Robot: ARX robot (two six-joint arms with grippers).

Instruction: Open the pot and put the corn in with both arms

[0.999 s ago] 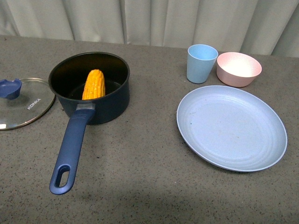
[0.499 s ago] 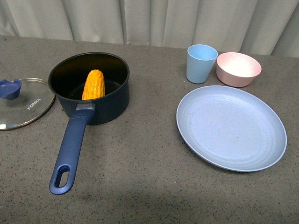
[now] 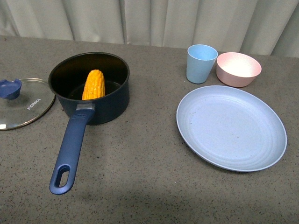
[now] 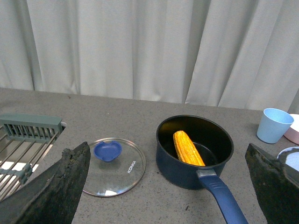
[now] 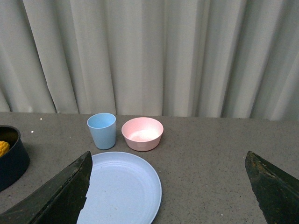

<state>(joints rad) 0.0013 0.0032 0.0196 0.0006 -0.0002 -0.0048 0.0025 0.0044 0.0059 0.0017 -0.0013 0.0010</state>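
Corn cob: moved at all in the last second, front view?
No. The corn cob leans in the pot at the same spot against the handle joint, lid alongside, as in both earlier frames.

White word KONKA printed on the glass lid, lid lying flat on the table at about nine o'clock of the pot, same KONKA lettering readable on the lid in the left wrist view, no other text legible

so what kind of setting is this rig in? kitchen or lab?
Looks like a staged kitchen-style tabletop, probably a test bench rather than a real kitchen: a grey speckled counter backed by plain white curtains, a dish rack at one edge, and cookware laid out, a pot and a blue plate.
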